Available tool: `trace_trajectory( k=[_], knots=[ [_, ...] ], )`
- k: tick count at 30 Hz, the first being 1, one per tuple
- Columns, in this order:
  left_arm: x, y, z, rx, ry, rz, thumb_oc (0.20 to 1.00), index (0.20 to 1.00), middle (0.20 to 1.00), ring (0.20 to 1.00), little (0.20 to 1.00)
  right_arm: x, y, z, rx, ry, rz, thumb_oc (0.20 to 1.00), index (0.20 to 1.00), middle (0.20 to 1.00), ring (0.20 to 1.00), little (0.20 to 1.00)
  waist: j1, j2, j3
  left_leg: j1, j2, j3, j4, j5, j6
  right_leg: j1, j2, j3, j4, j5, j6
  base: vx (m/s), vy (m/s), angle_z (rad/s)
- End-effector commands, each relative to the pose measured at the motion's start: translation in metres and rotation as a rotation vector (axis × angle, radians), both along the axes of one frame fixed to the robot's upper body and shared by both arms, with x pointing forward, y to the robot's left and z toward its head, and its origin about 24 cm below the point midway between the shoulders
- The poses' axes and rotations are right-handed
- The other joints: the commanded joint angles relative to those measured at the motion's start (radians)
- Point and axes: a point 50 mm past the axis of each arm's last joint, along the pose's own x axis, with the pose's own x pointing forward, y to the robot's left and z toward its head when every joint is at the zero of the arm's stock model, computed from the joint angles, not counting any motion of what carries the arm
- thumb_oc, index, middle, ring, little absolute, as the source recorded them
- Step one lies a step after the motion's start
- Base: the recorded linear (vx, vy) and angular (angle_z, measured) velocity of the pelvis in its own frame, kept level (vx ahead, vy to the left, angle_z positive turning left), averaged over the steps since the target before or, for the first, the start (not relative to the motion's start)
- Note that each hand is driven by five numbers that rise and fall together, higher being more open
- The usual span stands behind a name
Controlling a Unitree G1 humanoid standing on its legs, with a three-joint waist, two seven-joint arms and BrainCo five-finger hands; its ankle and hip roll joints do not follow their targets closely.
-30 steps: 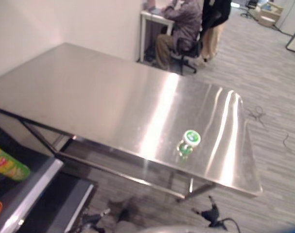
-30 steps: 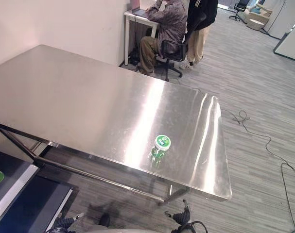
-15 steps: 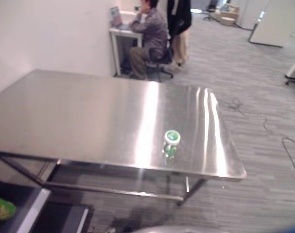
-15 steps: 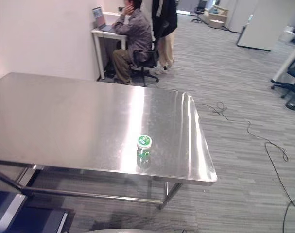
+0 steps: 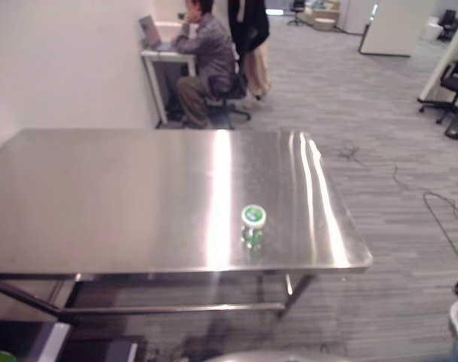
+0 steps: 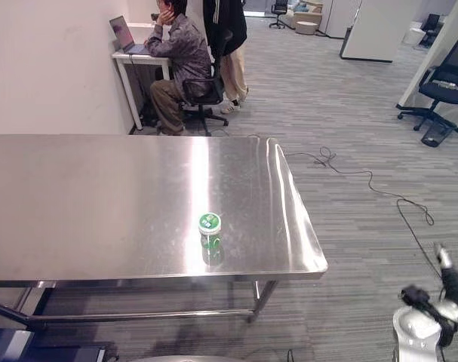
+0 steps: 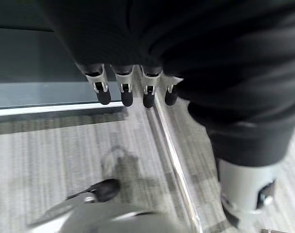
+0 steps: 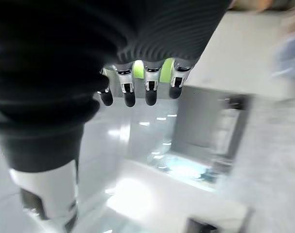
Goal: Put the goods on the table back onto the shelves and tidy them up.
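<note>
Steel table (image 6: pixel 100 196) spans the frame's left and centre; green-capped bottle (image 6: pixel 210 235) upright near its lower right edge. Left hand (image 7: pixel 132 85) and right hand (image 8: pixel 137 85): fingers relaxed, empty.

Small clear bottle (image 6: pixel 210 240) with a green-and-white cap, standing upright on the steel tabletop (image 6: pixel 93 204). Greenish inside, mirrored faintly in the shiny surface beneath. Set alone toward the tabletop's right end, close to the near edge, well apart from the right corner. Untouched, nothing beside it.
</note>
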Motion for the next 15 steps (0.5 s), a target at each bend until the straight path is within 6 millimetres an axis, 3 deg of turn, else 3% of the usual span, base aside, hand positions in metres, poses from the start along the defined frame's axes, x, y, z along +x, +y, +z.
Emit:
trace_trajectory(
  k=[1,4,5,10,15],
  knots=[
    [0.023,0.006,0.002,0.018,-0.031,-0.077,1.0,1.0,1.0,1.0,1.0,0.025,0.022,0.056,-0.335,-0.001,0.351,1.0,1.0,1.0,1.0,1.0,0.067,-0.013,0.014,0.039,0.009,-0.112,0.009,-0.124,-0.004,-0.112,-0.119,-0.035,0.009,0.113,0.122,0.0,-0.052,0.17],
    [0.012,0.01,0.002,-0.01,-0.002,-0.082,1.0,1.0,1.0,1.0,1.0,0.036,0.052,0.089,-0.464,0.032,0.71,1.0,1.0,1.0,1.0,1.0,0.091,-0.022,0.017,0.029,0.014,-0.119,0.009,-0.113,-0.012,-0.106,-0.119,-0.059,0.007,0.113,0.122,-0.02,-0.043,0.2],
    [0.012,0.01,0.002,-0.012,-0.002,-0.081,1.0,1.0,1.0,1.0,1.0,0.037,0.051,0.089,-0.464,0.033,0.713,1.0,1.0,1.0,1.0,1.0,0.089,-0.021,0.017,0.029,0.014,-0.12,0.009,-0.113,-0.012,-0.106,-0.119,-0.06,0.007,0.113,0.122,-0.02,-0.017,0.26],
    [-0.003,0.007,0.0,-0.08,0.031,-0.058,1.0,1.0,1.0,1.0,1.0,0.047,0.084,0.104,-0.539,0.196,1.129,1.0,1.0,1.0,1.0,1.0,0.111,-0.022,0.018,0.012,0.018,-0.136,0.009,-0.098,-0.025,-0.092,-0.127,-0.1,0.007,0.112,0.125,-0.02,-0.022,0.17],
    [-0.004,0.005,0.0,-0.104,0.026,-0.045,1.0,1.0,1.0,1.0,1.0,0.05,0.096,0.107,-0.537,0.283,1.307,1.0,1.0,1.0,1.0,1.0,0.118,-0.019,0.018,-0.002,0.02,-0.149,0.009,-0.087,-0.033,-0.088,-0.133,-0.124,0.007,0.113,0.126,-0.01,-0.021,0.16]
  ],
)
